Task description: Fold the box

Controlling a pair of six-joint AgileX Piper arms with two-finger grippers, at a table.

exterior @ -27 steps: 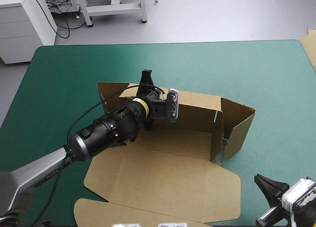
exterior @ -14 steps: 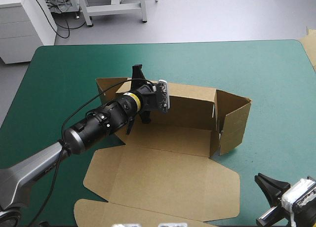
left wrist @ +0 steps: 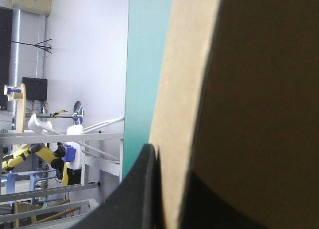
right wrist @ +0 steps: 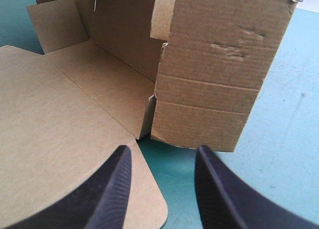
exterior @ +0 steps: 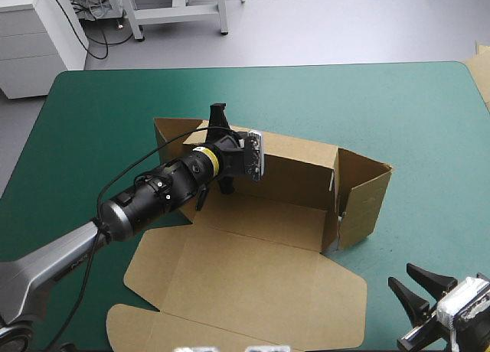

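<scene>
The brown box (exterior: 253, 283) lies mid-table with its lid flat toward the near edge. Its back wall (exterior: 298, 168) and right side wall (exterior: 364, 203) stand raised. My left gripper (exterior: 218, 149) straddles the left part of the back wall. In the left wrist view the board's edge (left wrist: 182, 114) runs between the black fingers (left wrist: 142, 194), which are shut on it. My right gripper (exterior: 417, 287) hovers near the table's near right corner, open and holding nothing. From its own view, the right gripper (right wrist: 162, 189) faces the side wall (right wrist: 214, 74) and the lid's corner (right wrist: 55, 129).
Another piece of brown board (exterior: 482, 69) shows at the table's far right corner. Bare teal-green cover (exterior: 429, 138) lies to the right of the box and along the far edge (exterior: 268, 84).
The right gripper's fingers have spread apart. The left gripper has shifted slightly while gripping the back wall, and the box has moved a little with it.
</scene>
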